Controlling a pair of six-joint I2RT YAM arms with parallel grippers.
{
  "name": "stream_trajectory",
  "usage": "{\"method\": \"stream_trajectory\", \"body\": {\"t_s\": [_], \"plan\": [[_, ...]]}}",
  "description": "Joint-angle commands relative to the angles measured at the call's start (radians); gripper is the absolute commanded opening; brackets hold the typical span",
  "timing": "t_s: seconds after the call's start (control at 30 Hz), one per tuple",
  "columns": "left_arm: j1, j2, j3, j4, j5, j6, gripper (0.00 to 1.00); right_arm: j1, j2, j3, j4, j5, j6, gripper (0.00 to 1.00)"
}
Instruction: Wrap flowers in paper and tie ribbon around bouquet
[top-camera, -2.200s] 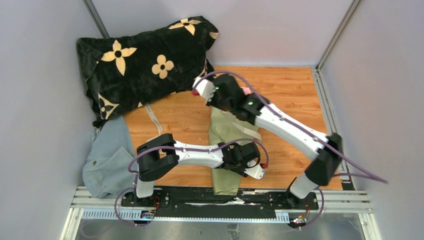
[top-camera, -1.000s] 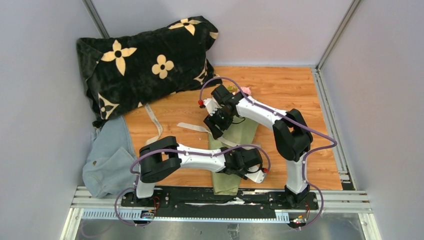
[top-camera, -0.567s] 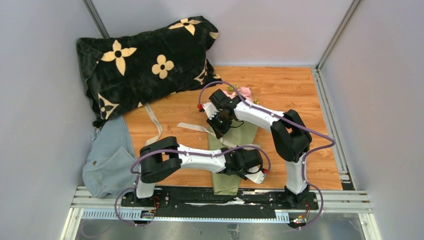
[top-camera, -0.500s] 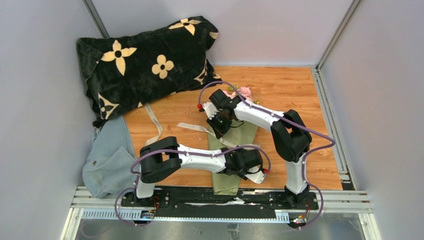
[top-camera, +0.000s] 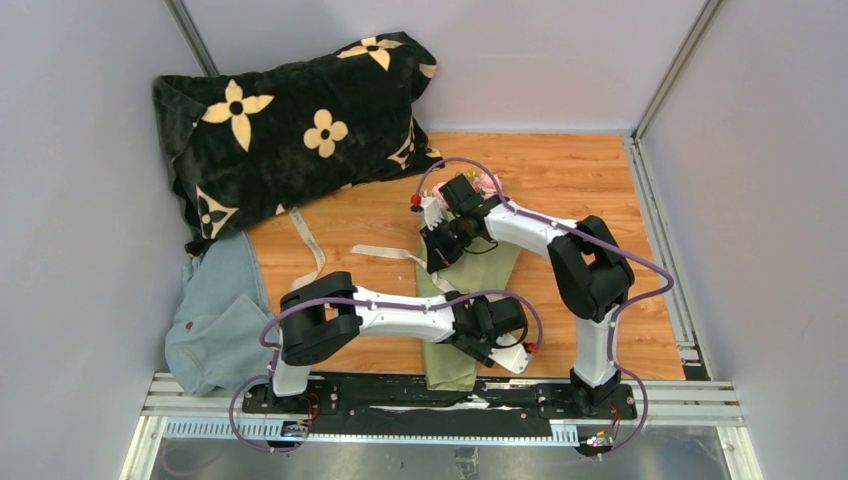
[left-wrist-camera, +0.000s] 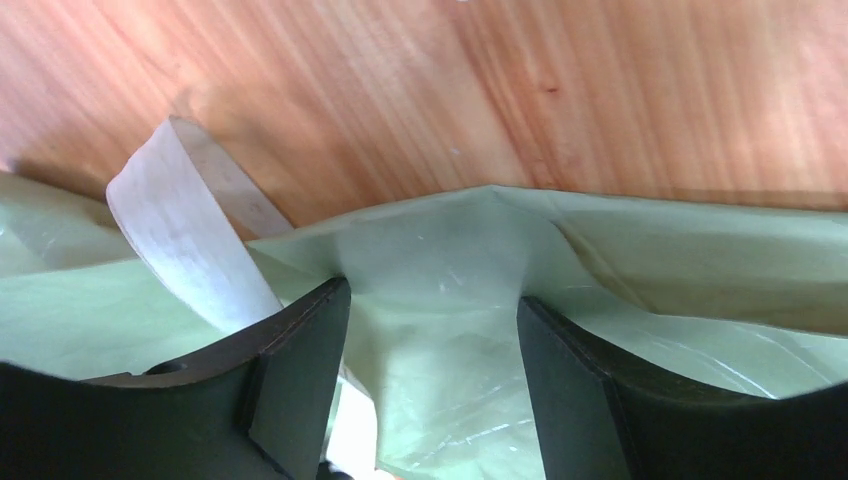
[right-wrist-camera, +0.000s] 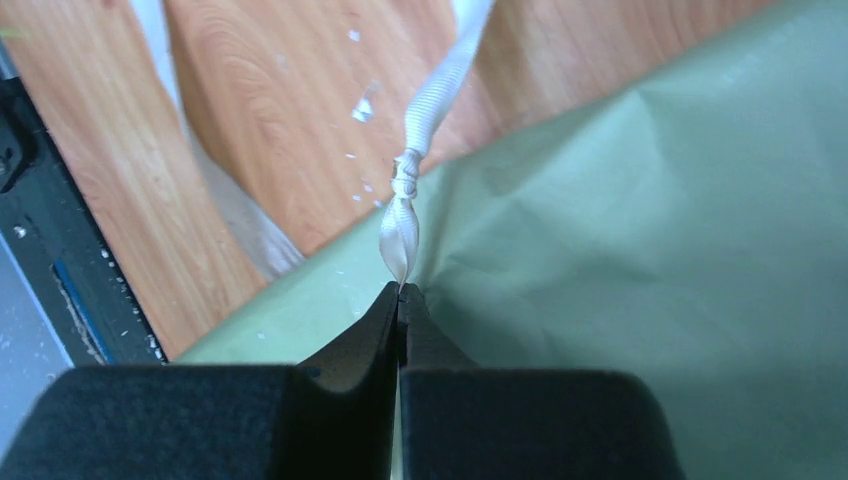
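The bouquet (top-camera: 455, 300) lies lengthwise on the wooden table, rolled in olive-green paper (right-wrist-camera: 650, 250), with pink flowers (top-camera: 488, 182) peeking out at its far end. My left gripper (left-wrist-camera: 432, 300) is open over the lower part of the roll, and both fingers (left-wrist-camera: 300, 370) are above the green paper (left-wrist-camera: 430, 330). My right gripper (right-wrist-camera: 400, 290) is shut on the twisted end of the cream ribbon (right-wrist-camera: 425, 110), just above the paper's edge. In the top view the right gripper (top-camera: 437, 262) sits at the roll's left side, with the ribbon (top-camera: 385, 253) trailing left. A ribbon loop (left-wrist-camera: 190, 230) shows beside the left finger.
A black pillow with tan flower prints (top-camera: 290, 120) fills the far left corner. A pale blue-grey cloth (top-camera: 215, 320) is bunched at the near left. A second cream strip (top-camera: 308, 240) lies by the pillow. Grey walls close in on the left, right and far sides.
My right gripper has closed on the ribbon end and come down and toward the near side over the bouquet. The left gripper has stayed open over the roll.
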Motion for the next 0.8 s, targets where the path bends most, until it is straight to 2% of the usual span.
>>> {"method": "stream_trajectory", "body": {"t_s": [0.0,0.23,0.4,0.47,0.6,0.7,0.77], "plan": [[-0.016,0.001,0.02,-0.205,0.171,-0.036,0.71,-0.031,0.043,-0.059,0.068,0.006,0.041,0.0],[0.004,-0.132,0.105,-0.455,0.337,-0.017,0.78,-0.053,0.05,-0.117,0.147,0.018,0.077,0.0],[0.141,-0.238,0.165,-0.634,0.496,-0.059,0.82,-0.055,0.058,-0.131,0.174,0.015,0.084,0.0],[0.237,-0.295,0.173,-0.686,0.538,-0.076,0.82,-0.055,0.059,-0.132,0.18,0.014,0.087,0.0],[0.588,-0.432,0.134,-0.708,0.605,-0.114,0.83,-0.056,0.053,-0.138,0.194,0.01,0.097,0.0],[0.909,-0.444,0.082,-0.672,0.538,-0.168,0.77,-0.055,0.047,-0.141,0.197,0.004,0.1,0.0],[1.074,-0.404,0.027,-0.615,0.456,-0.201,0.72,-0.056,0.04,-0.145,0.194,0.008,0.096,0.0]]}}
